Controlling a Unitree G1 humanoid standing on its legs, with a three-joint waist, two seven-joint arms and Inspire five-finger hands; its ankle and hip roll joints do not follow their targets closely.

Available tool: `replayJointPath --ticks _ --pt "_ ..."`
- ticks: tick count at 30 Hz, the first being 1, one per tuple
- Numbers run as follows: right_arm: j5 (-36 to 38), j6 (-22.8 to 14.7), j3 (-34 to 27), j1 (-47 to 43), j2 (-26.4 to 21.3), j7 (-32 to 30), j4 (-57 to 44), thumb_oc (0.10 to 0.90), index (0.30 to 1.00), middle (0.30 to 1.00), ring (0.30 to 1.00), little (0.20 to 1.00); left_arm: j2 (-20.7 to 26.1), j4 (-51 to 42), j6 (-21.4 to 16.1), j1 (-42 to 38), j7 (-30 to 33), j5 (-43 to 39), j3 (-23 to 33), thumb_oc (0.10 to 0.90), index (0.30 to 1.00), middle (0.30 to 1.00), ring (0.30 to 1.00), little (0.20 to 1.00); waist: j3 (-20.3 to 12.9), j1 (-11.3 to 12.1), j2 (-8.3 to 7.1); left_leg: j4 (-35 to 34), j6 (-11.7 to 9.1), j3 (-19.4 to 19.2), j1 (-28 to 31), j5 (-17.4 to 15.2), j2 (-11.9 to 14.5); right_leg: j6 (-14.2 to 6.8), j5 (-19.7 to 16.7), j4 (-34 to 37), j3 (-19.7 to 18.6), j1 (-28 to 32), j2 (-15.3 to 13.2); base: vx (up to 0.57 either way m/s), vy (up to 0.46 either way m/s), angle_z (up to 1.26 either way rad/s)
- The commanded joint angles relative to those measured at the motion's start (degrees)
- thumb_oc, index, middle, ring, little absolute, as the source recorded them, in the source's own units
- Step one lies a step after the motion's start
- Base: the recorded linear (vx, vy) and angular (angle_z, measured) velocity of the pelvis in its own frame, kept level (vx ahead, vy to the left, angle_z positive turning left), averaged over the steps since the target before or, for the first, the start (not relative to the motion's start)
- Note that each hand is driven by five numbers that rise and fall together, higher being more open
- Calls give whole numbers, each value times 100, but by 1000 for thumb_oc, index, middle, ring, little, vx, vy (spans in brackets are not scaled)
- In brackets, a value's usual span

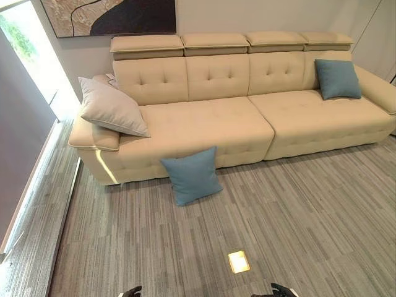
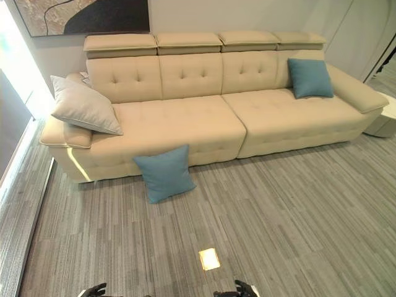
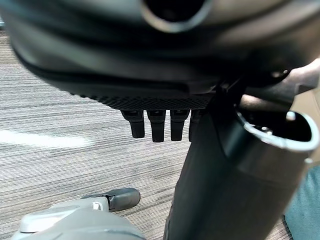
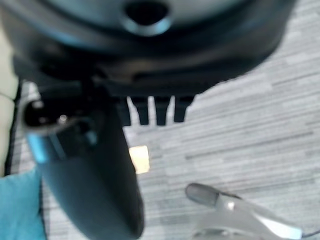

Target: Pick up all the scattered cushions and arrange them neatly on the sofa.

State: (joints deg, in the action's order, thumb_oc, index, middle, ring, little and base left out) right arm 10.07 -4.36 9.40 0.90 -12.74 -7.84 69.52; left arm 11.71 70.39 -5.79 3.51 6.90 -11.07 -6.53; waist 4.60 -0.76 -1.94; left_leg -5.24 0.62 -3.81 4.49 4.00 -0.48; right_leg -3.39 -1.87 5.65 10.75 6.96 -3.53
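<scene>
Carpet (image 1: 247, 210) holds one blue cushion (image 1: 190, 176) leaning against sofa (image 1: 204, 124) front.

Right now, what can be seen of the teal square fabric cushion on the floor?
The teal square fabric cushion is plump, plain and soft-looking, without visible pattern. It stands tilted on the grey striped carpet, its upper part leaning back against the front of the cream tufted sofa, below the left seat section. Neither hand touches it.

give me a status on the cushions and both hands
Left hand and right hand open, holding nothing. One blue square cushion on the carpet against the beige sofa. Nothing in the way.
</scene>
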Motion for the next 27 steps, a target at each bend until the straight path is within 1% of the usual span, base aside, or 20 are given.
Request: replayJointPath --ticks 1,8,11,14,17,19,20,21,22,23,24,25,26,27 --pt "-44 -116 52 -401 -155 -221 219 800 900 900 900 900 -13 348 -24 -441 76 104 -115 800 900 900 900 900 195 134 21 24 -326 -120 291 -703 158 -396 239 -65 376 3 -142 0 0 0" --pt "-18 -124 46 -397 -152 -220 121 800 900 900 900 900 -9 321 -24 -438 79 43 -99 800 900 900 900 900 194 123 20 24 -324 -97 307 -713 159 -378 273 -65 378 49 -121 0 0 0" --pt "-44 -108 75 -407 -165 -224 125 800 900 900 900 900 16 312 -11 -476 101 70 -153 800 900 900 900 900 229 91 25 24 -314 -51 314 -712 172 -314 270 -106 393 80 -91 -2 -40 2" --pt "-46 -102 85 -428 -185 -210 78 800 900 900 900 900 39 270 -21 -534 113 20 -178 800 900 900 900 900 311 68 52 24 -313 2 238 -659 206 -239 382 -410 380 -144 -67 -40 -28 10" --pt "-22 -106 76 -427 -181 -200 50 800 900 900 900 900 36 226 -44 -562 115 -62 -192 800 900 900 900 900 332 56 47 25 -332 49 177 -574 240 -188 447 -472 356 -200 -37 -11 -45 18" --pt "42 -140 52 -446 -182 -207 15 800 900 900 900 900 32 132 -78 -643 113 -178 -253 800 900 900 900 900 459 49 -33 568 -361 112 -177 -646 239 -96 483 -492 292 -236 -29 -97 -97 15" --pt "113 -183 27 -446 -213 -223 -74 800 900 900 900 900 39 50 -92 -732 100 -218 -312 800 900 900 900 900 594 47 -125 1273 -458 127 -592 -742 171 -3 511 -441 266 -231 -27 -132 -138 22" --pt "141 -192 15 -457 -229 -230 -103 800 900 900 900 900 34 19 -101 -777 103 -252 -326 800 900 900 900 900 678 56 -166 1660 -524 113 -820 -716 175 42 526 -406 270 -203 -33 -109 -131 60" --pt "171 -205 9 -484 -254 -243 -113 800 900 900 900 900 31 6 -94 -823 108 -286 -343 800 900 900 900 900 739 63 -181 2081 -575 155 -1097 -623 200 85 525 -365 299 -169 -23 -37 -79 83" --pt "194 -208 0 -496 -262 -254 -107 800 900 900 900 900 25 21 -93 -832 114 -307 -330 800 900 900 900 900 763 77 -197 2297 -597 130 -1253 -531 223 110 535 -326 317 -121 -15 14 -56 83" --pt "212 -203 -10 -503 -271 -256 -101 800 900 900 900 900 16 44 -98 -838 131 -341 -317 800 900 900 900 900 774 89 -204 2377 -594 114 -1417 -452 258 111 554 -259 359 -70 -1 70 -28 46" --pt "207 -197 0 -502 -282 -261 -94 800 900 900 900 900 17 55 -91 -839 141 -347 -309 800 900 900 900 900 753 104 -221 2272 -565 36 -1546 -464 291 99 575 -207 409 -34 6 113 1 10" --pt "201 -185 7 -506 -291 -261 -87 800 900 900 900 900 30 71 -79 -830 132 -334 -291 800 900 900 900 900 724 120 -249 2095 -527 -51 -1634 -498 309 73 587 -170 424 -14 5 165 32 -1" --pt "195 -187 17 -490 -292 -269 -96 800 900 900 900 900 48 93 -71 -806 131 -318 -271 800 900 900 900 900 683 143 -270 1840 -482 -135 -1705 -451 325 48 596 -131 435 11 23 182 57 21"
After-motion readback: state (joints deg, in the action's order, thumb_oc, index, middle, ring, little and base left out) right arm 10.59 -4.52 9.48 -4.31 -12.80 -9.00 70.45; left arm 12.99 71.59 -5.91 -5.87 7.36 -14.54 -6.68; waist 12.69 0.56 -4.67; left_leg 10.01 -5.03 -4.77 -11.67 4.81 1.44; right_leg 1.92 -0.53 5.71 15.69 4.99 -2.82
